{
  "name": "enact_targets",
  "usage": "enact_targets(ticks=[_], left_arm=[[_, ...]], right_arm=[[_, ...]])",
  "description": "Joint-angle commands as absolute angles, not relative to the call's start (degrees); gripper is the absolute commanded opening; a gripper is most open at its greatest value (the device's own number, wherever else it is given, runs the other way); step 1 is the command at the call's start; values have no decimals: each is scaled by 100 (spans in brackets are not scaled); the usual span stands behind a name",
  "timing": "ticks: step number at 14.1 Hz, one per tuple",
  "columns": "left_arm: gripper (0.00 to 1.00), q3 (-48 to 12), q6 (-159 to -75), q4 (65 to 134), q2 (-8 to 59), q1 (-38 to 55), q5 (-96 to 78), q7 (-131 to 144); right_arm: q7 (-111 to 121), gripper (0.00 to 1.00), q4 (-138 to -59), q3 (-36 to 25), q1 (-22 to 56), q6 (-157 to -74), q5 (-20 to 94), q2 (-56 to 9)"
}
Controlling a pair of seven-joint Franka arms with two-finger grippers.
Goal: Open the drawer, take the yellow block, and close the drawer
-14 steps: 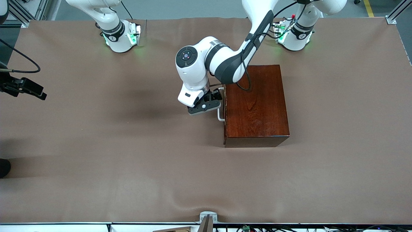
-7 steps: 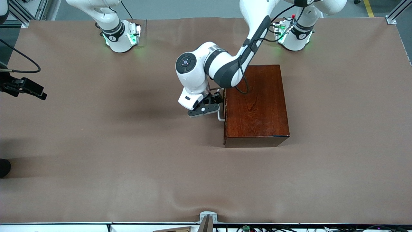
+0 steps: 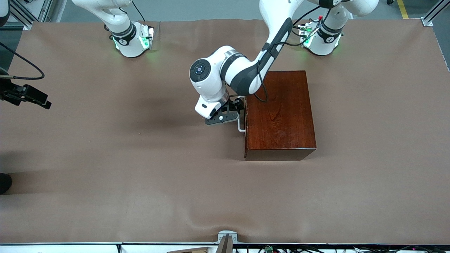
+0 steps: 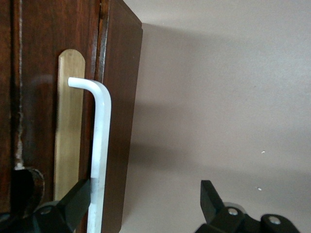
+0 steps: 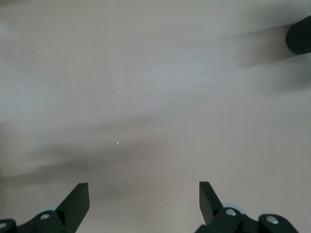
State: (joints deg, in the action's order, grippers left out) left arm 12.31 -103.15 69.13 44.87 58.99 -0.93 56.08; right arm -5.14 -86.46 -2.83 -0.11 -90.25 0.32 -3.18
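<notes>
- Table — covered by a brown cloth, with a pale rail, a bracket and cables along the strip nearest the front camera.
- Wooden box — glossy, dark reddish-brown, standing on the cloth toward the left arm's end of the table.
- Drawer — fully shut; its front sits flush with the box face that is turned toward the right arm's end of the table. The yellow block cannot be seen in any view.
- Handle — white U-shaped bar mounted on the drawer front, with a brass-coloured plate under it.
- Left gripper — low in front of the drawer, level with the handle. The jaws are spread wide and grip nothing. In the left wrist view one finger lies against the white bar, while the other stands clear over the cloth, so the bar is at the edge of the gap rather than centred in it.
- Left arm — reaches from its base over the box's farther corner and bends down to the drawer front.
- Right gripper — waits above bare cloth at the right arm's end of the table, jaws fully apart and holding nothing.
</notes>
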Motion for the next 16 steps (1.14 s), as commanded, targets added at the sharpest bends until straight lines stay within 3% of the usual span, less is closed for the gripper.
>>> enact_targets(ticks=[1,10,16], left_arm=[[100,1283,-10230,6820,4649,5941,35,5520],[100,1301,-9941,6812,4597,5924,53,5361],[100,1292,-10177,6803,4667,5924,18,5458]], right_arm=[[-598,100,-8719,-255,-26,-9018,70,-220],[-598,100,-8719,-255,-18,-9026,70,-229],[-536,100,-8710,-255,-18,-9026,70,-229]])
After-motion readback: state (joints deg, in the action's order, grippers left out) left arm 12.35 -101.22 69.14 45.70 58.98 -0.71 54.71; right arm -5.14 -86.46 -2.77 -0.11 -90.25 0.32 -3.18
